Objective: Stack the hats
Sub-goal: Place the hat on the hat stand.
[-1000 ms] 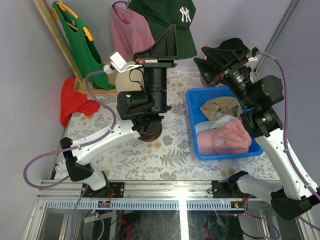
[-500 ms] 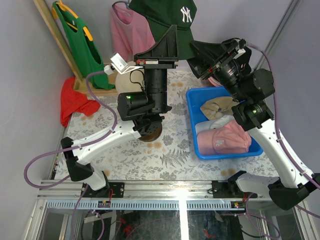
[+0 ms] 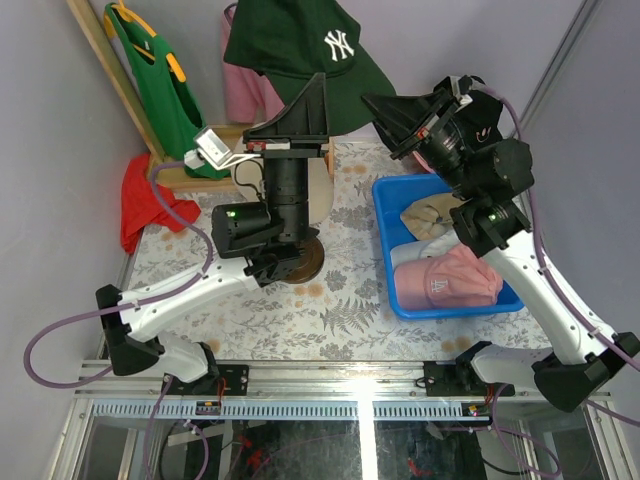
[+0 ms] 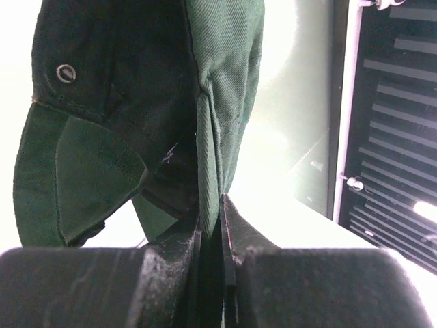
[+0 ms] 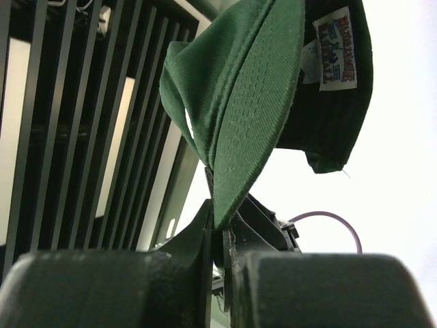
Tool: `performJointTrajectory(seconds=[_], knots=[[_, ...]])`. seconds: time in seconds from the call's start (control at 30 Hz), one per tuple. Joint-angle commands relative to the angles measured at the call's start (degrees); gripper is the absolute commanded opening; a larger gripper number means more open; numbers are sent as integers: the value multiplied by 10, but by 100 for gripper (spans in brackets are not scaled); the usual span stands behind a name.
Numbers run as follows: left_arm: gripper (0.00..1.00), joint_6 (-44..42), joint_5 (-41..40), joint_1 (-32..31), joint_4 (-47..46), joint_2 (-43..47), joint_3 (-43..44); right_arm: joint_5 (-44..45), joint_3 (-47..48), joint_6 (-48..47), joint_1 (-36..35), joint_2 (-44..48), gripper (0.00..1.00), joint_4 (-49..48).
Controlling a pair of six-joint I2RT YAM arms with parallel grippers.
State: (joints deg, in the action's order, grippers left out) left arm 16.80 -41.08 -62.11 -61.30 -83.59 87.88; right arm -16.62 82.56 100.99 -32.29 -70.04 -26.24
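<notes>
A dark green baseball cap (image 3: 300,45) with a white NY logo hangs high at the back, held by both arms. My left gripper (image 3: 318,82) points up and is shut on the cap's fabric edge (image 4: 218,137), pinched between its jaws (image 4: 213,205). My right gripper (image 3: 372,102) reaches in from the right and is shut on the green brim (image 5: 252,102), which enters its jaws (image 5: 218,212) from above. A tan cap (image 3: 435,215), a white cap (image 3: 430,248) and a pink cap (image 3: 450,280) lie in the blue bin (image 3: 385,250).
A green T-shirt (image 3: 160,80) and a pink T-shirt (image 3: 245,85) hang at the back left. A red cloth (image 3: 145,205) lies at the table's left edge. A brown round object (image 3: 303,263) sits under the left arm. A cream rounded shape (image 3: 322,190) shows behind that arm.
My right gripper swung left to the green cap and closed on its brim. My left arm shifted left, carrying the cap left.
</notes>
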Motion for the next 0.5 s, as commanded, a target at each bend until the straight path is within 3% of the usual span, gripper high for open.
performJointTrajectory(seconds=[0.0,0.2,0.47], knots=[[1,-77,11,-6,-8,49,-31,-11,4,11,6,-22,1,-84],[27,-147,-8,-2,-5,122,-87,-63,56,44,12,-83,0,-156],[59,-191,-62,4,-5,230,-170,-91,115,46,14,-147,0,-169]])
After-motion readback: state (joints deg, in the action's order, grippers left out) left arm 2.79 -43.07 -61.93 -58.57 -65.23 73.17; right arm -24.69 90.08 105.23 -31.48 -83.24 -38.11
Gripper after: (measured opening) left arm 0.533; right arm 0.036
